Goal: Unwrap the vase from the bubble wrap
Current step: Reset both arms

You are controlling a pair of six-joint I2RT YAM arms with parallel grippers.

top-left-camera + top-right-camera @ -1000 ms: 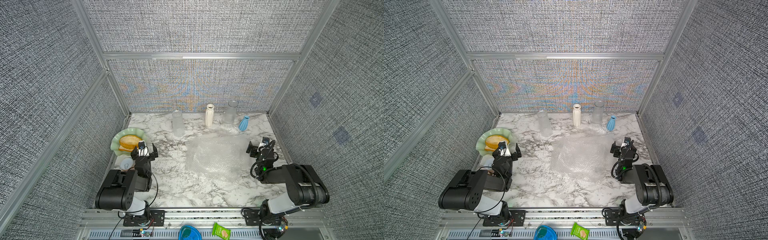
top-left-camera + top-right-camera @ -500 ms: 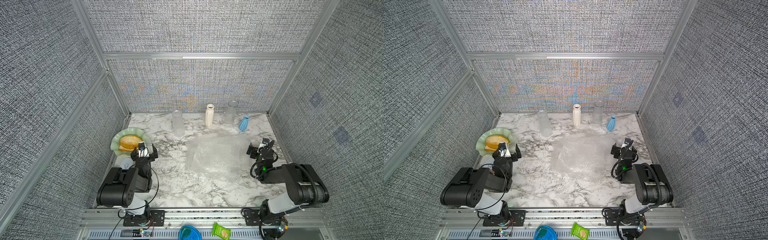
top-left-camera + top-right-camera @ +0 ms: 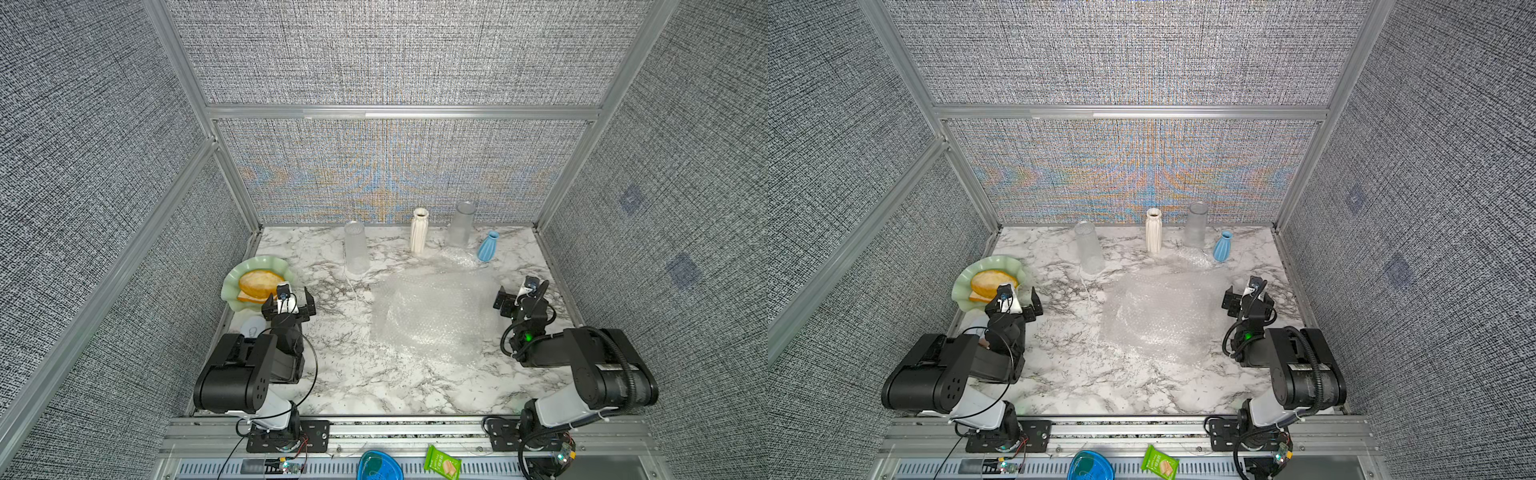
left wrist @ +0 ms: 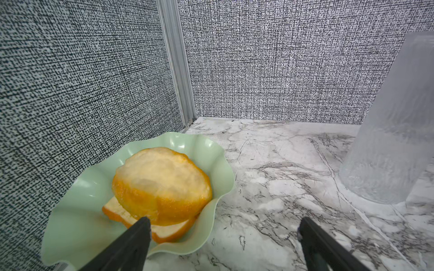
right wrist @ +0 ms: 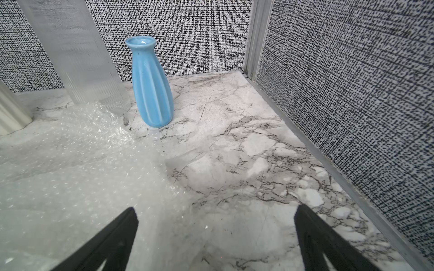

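The bubble wrap (image 3: 432,316) (image 3: 1163,316) (image 5: 70,176) lies spread and crinkled on the marble, right of centre. A smaller crumpled piece (image 3: 459,257) sits at its far edge. A blue ribbed vase (image 3: 487,246) (image 3: 1222,247) (image 5: 150,86) stands upright and bare just beyond it. A white ribbed vase (image 3: 419,230) (image 3: 1153,230) stands bare at the back. My right gripper (image 3: 521,293) (image 3: 1248,297) (image 5: 216,211) is open and empty at the wrap's right edge. My left gripper (image 3: 289,305) (image 3: 1013,307) (image 4: 224,225) is open and empty by the green plate.
A wavy green plate (image 3: 232,282) (image 3: 963,286) (image 4: 211,150) holding bread (image 4: 162,180) sits at the left wall. Two frosted glass cylinders (image 3: 356,247) (image 3: 461,224) stand toward the back; one (image 4: 394,129) is near the left gripper. Enclosure walls ring the table.
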